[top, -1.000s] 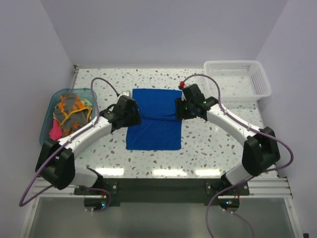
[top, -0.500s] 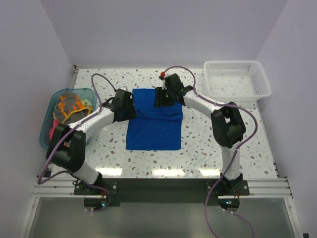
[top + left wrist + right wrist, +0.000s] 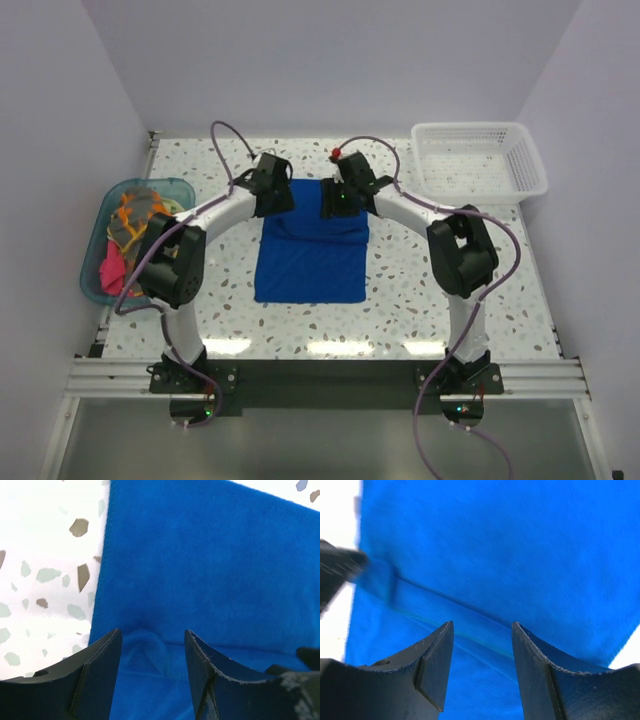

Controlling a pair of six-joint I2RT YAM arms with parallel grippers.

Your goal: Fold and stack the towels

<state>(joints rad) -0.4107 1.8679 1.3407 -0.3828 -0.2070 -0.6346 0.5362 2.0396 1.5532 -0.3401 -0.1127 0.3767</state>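
Note:
The royal blue towel (image 3: 310, 262) lies in the middle of the table, its far part doubled over with a fold line across it. My left gripper (image 3: 281, 203) is open over the towel's far left part; in the left wrist view (image 3: 152, 642) its fingers straddle a small pucker near the towel's (image 3: 210, 570) left edge. My right gripper (image 3: 338, 203) is open over the far middle; in the right wrist view (image 3: 482, 632) it hovers above the fold line of the towel (image 3: 495, 545). An orange and grey towel (image 3: 136, 214) and a pink one (image 3: 110, 268) lie in the tub.
A translucent teal tub (image 3: 97, 285) stands at the left table edge. A white mesh basket (image 3: 480, 160) stands at the far right corner. The speckled table (image 3: 430, 290) lies around the towel. Purple cables arc over both arms.
Both arms shifted toward the towel's far end. The left gripper moved up to the far left part, the right gripper to the far middle. The towel barely shifted.

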